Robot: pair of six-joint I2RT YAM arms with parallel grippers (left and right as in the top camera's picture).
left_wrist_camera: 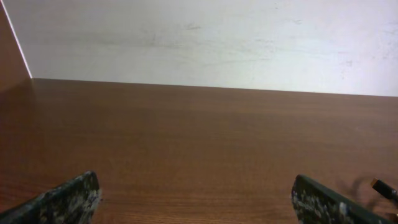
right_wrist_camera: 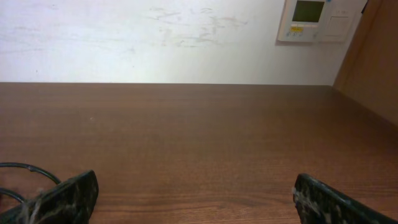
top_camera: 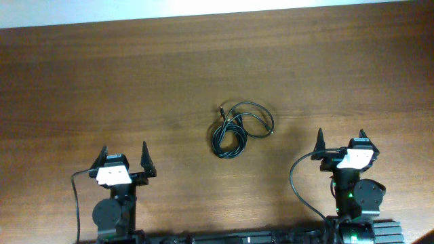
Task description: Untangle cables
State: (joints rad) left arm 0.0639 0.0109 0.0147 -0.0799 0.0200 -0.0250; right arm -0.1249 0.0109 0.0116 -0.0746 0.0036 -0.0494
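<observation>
The cables point(top_camera: 237, 129) lie as one small looped black bundle on the brown table, near the middle in the overhead view. A plug end point(left_wrist_camera: 380, 185) shows at the right edge of the left wrist view, and a loop of cord point(right_wrist_camera: 25, 169) at the left edge of the right wrist view. My left gripper point(top_camera: 124, 156) is open and empty at the front left, well apart from the bundle. My right gripper point(top_camera: 341, 139) is open and empty at the front right, also apart from it.
The wooden table point(top_camera: 135, 74) reaches back to a white wall point(left_wrist_camera: 205, 43). A wall control panel point(right_wrist_camera: 317, 18) hangs at the far right. A thick black arm wire point(top_camera: 295, 183) loops beside the right arm's base.
</observation>
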